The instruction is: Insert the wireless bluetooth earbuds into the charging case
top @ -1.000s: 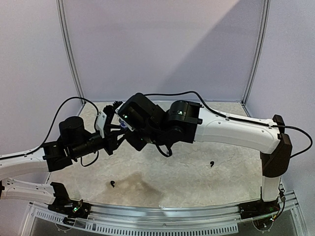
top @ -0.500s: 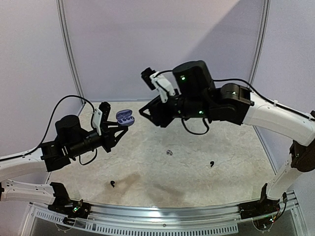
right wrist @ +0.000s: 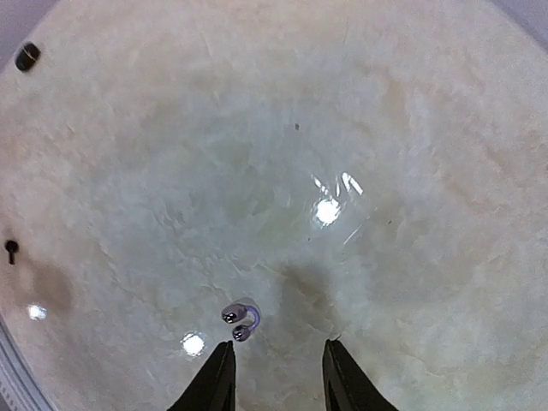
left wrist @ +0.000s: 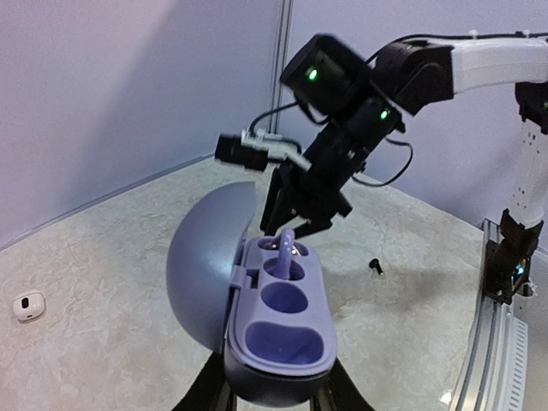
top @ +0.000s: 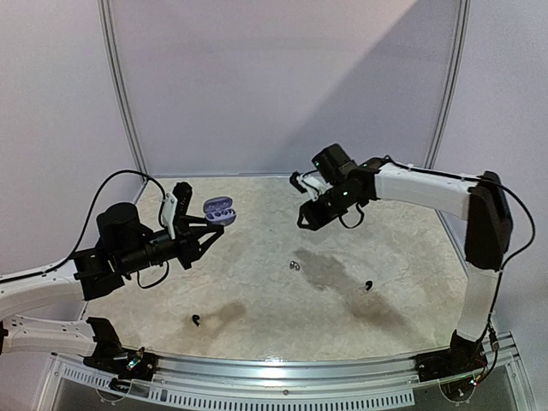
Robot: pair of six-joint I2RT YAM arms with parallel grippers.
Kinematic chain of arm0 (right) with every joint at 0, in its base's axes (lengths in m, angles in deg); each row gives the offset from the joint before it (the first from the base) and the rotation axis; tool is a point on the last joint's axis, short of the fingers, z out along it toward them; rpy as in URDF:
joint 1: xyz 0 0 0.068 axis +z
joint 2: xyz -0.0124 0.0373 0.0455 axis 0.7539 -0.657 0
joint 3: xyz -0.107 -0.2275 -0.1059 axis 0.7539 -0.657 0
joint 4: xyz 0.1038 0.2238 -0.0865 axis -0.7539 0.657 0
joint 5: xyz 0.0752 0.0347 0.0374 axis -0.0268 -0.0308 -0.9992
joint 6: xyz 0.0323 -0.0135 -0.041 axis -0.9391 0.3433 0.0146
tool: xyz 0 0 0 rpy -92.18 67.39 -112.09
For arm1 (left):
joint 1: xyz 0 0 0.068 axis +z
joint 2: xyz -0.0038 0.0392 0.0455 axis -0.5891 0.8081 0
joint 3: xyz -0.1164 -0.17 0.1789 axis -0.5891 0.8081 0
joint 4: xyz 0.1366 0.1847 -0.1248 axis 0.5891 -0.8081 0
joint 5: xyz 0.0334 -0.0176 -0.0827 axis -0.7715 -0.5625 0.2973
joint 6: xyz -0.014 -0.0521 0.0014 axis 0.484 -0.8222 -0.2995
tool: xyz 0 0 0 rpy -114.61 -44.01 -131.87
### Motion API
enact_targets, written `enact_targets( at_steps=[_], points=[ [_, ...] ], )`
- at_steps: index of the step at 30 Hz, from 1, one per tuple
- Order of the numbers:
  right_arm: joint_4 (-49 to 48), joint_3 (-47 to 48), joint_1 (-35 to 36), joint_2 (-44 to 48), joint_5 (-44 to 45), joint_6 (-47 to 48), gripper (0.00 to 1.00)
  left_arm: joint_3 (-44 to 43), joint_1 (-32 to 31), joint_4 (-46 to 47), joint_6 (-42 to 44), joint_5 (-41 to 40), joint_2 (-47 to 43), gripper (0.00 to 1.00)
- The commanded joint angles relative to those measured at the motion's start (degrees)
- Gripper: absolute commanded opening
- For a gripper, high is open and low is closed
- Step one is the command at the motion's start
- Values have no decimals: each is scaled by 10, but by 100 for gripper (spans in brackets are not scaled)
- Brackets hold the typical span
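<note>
Now that R gripper (right wrist: 276,345) has left the case (left wrist: 278,334), it hangs open over a loose earbud (right wrist: 241,321). L gripper (left wrist: 274,396) grips case, one bud (left wrist: 287,244) in

Left wrist view: left end effector (left wrist: 274,390) fingers cropped by the bottom edge; grip under the charging case (left wrist: 278,334) hidden.
Right wrist view: right end effector (right wrist: 278,377) cropped at the bottom; pale earbud (right wrist: 241,321) at lower centre, detail unreadable.
Top view: black earbud (top: 196,321) at lower left, second black earbud (top: 368,285) right of centre. Mere specks, orientation unreadable.
</note>
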Motion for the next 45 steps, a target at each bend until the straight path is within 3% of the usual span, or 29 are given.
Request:
enact_targets(
  at_steps=[1,13,45],
  points=[
    [58,31,5,-74,-4,67,39,2,13,24,15,17,14,0],
    [31,28,5,-161,-59,90,40,-4,21,33,24,22,39,0],
    [3,-37,43,-135,-144,79,25,-9,21,22,59,46,48,0]
  ],
)
